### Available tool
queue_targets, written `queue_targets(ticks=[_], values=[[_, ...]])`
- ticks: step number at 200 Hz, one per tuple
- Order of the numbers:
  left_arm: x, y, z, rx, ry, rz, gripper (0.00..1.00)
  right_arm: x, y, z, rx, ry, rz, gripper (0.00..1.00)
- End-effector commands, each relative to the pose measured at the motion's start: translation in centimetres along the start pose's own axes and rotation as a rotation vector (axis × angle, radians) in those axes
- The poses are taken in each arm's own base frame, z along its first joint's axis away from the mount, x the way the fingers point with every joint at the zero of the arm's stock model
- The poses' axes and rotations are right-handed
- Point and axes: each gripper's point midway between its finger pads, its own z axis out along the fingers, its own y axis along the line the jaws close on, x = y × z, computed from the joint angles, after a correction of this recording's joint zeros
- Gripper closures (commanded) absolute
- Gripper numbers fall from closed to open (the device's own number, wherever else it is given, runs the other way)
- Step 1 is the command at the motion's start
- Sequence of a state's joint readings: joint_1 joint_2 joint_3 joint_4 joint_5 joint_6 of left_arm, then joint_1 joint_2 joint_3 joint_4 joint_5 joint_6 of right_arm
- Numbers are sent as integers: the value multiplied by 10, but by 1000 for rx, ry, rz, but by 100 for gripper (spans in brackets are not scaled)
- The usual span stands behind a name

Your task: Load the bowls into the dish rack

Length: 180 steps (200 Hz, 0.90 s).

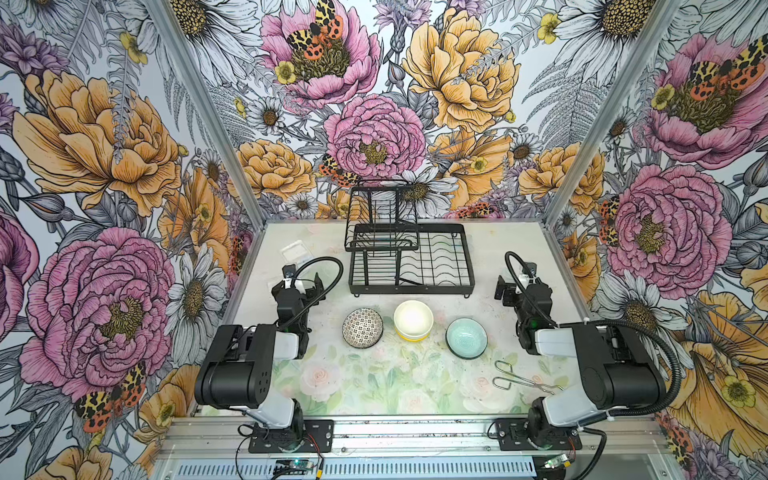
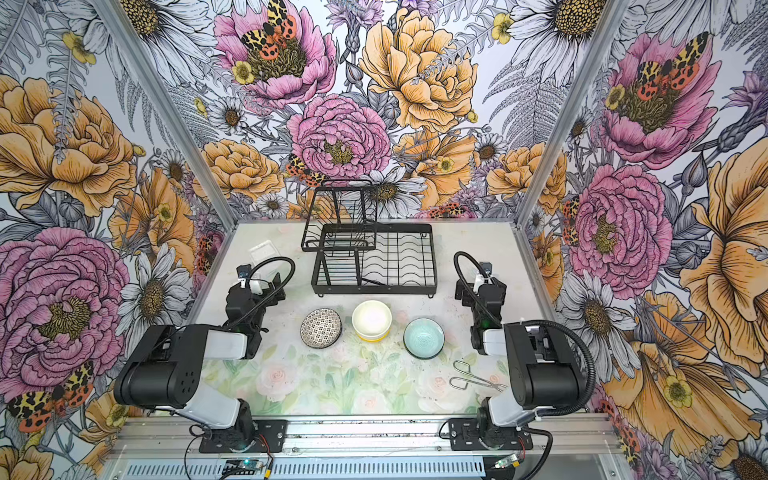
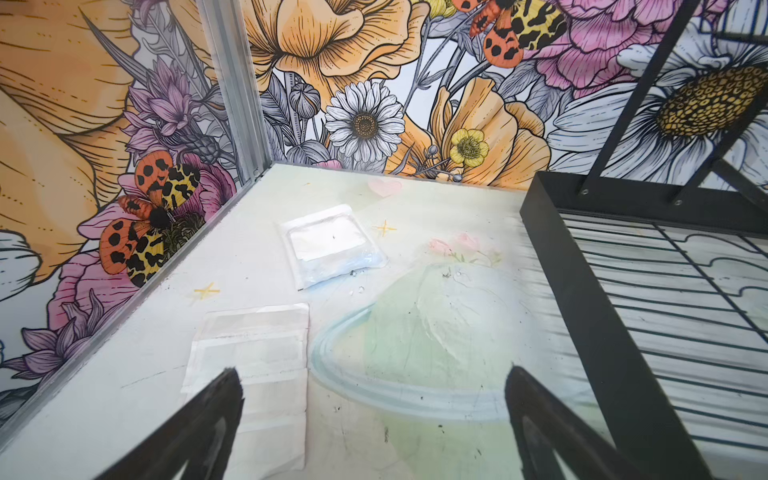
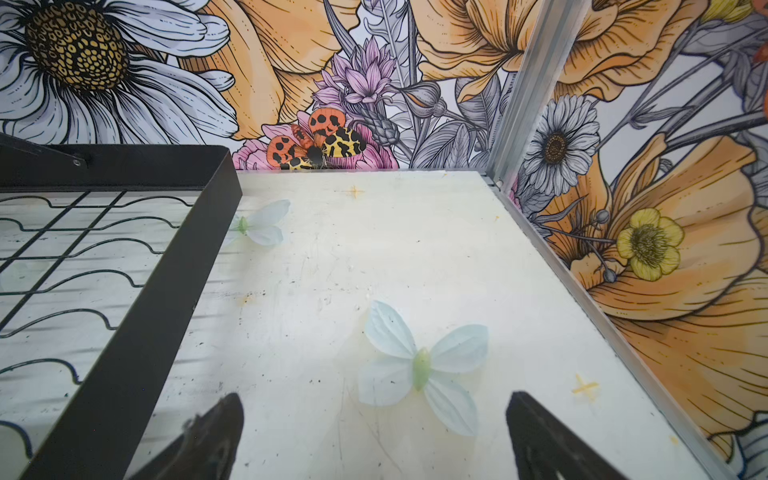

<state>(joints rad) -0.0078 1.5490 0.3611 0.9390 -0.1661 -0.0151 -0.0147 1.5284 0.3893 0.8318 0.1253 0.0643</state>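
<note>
Three bowls stand in a row in front of the dish rack point(image 1: 411, 287) point(image 2: 374, 287) in both top views: a black-and-white mosaic bowl point(image 1: 362, 327) point(image 2: 321, 327), a cream bowl point(image 1: 413, 316) point(image 2: 371, 316) nested in a yellow bowl point(image 1: 412, 338), and a pale teal bowl point(image 1: 466, 337) point(image 2: 424, 337). The black wire rack holds no bowl. My left gripper point(image 1: 318, 286) point(image 3: 372, 399) hovers open beside the rack's left end point(image 3: 582, 270). My right gripper point(image 1: 503, 291) point(image 4: 372, 415) hovers open beside the rack's right end point(image 4: 166, 291). Nothing sits between either pair of fingers.
Metal wire tongs point(image 1: 519, 379) point(image 2: 478, 379) lie at the front right by the right arm. A clear plastic packet point(image 1: 296, 251) point(image 3: 332, 245) and a flat white sheet point(image 3: 253, 361) lie at the back left. Patterned walls enclose three sides.
</note>
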Motion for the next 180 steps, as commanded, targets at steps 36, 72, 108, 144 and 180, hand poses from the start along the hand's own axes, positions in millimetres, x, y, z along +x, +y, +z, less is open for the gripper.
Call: queue_targets(ticks=[36, 72, 108, 144, 180], values=[[-6, -1, 3, 25, -15, 5, 1, -7, 1, 1, -6, -28, 24, 0], [-7, -1, 3, 19, -15, 8, 1, -7, 0, 1, -7, -28, 26, 0], [-6, -1, 3, 19, -13, 9, 1, -7, 0, 2, -7, -27, 25, 1], [-6, -1, 3, 18, -13, 10, 1, -6, 0, 2, -7, -26, 26, 1], [-6, -1, 3, 22, -13, 9, 1, -6, 0, 2, -5, -23, 26, 1]])
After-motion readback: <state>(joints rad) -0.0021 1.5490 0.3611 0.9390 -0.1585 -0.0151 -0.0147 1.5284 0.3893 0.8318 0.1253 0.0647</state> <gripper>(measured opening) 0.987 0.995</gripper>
